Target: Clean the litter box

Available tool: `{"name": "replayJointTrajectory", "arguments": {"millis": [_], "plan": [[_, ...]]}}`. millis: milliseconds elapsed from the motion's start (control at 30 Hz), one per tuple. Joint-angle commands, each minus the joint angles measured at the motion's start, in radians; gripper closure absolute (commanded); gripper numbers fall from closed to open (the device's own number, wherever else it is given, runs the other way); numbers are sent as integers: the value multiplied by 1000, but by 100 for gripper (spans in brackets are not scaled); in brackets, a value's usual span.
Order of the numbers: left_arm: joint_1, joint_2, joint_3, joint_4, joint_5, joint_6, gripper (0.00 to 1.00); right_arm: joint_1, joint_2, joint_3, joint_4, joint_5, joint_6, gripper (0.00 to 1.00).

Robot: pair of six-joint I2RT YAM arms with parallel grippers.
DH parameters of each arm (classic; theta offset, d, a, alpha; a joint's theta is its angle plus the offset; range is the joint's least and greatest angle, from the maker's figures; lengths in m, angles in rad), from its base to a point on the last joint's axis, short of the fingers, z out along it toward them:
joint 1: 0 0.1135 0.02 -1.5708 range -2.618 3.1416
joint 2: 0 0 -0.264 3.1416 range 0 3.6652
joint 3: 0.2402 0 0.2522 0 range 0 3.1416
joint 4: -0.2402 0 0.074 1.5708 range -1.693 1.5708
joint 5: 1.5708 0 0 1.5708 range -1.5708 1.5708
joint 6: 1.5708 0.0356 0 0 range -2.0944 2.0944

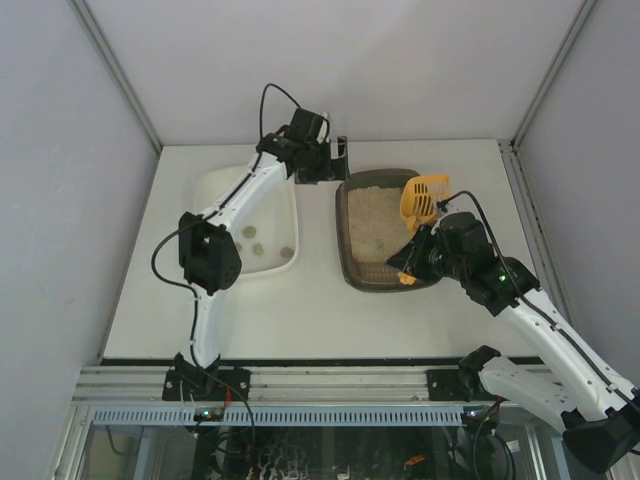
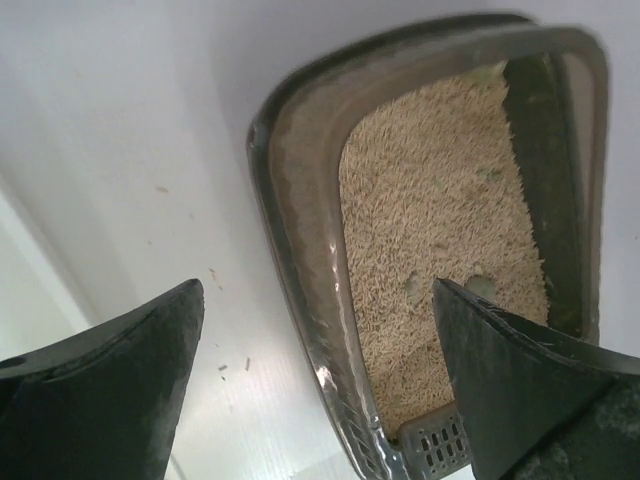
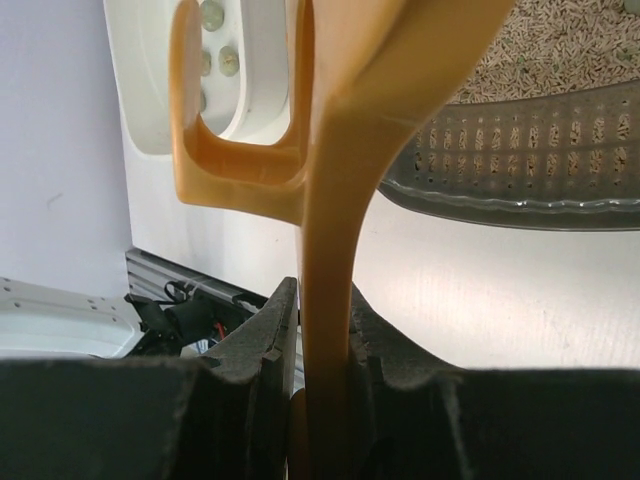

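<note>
The dark brown-grey litter box with pale beige litter sits right of centre on the table. It also shows in the left wrist view and the right wrist view. My right gripper is shut on the handle of the yellow slotted scoop; in the right wrist view the handle runs up from between my jaws. The scoop head is raised over the box's far right corner. My left gripper is open and empty, its jaws standing either side of the box's far left rim. A few pale clumps lie in the litter.
A white rounded tray sits left of the litter box with a few small clumps in it, also seen in the right wrist view. The left arm reaches over this tray. Enclosure walls stand around the table.
</note>
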State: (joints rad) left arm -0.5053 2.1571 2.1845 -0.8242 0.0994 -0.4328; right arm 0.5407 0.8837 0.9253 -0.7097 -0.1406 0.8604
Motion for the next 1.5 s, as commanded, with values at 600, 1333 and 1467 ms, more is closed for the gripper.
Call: {"name": "replayJointTrajectory", "arguments": {"millis": [600,1333,1467], "plan": [[-84,154,-158,186,-118,-179,14,-133,-160,-146,67,-263,41,100],[-145,10,-442,296,-151,-119,39,-162,42,-436,731,-527,479,100],[-147,-12,-461,297,-144,-106,55,-163,107,-442,789,-546,542,100]]}}
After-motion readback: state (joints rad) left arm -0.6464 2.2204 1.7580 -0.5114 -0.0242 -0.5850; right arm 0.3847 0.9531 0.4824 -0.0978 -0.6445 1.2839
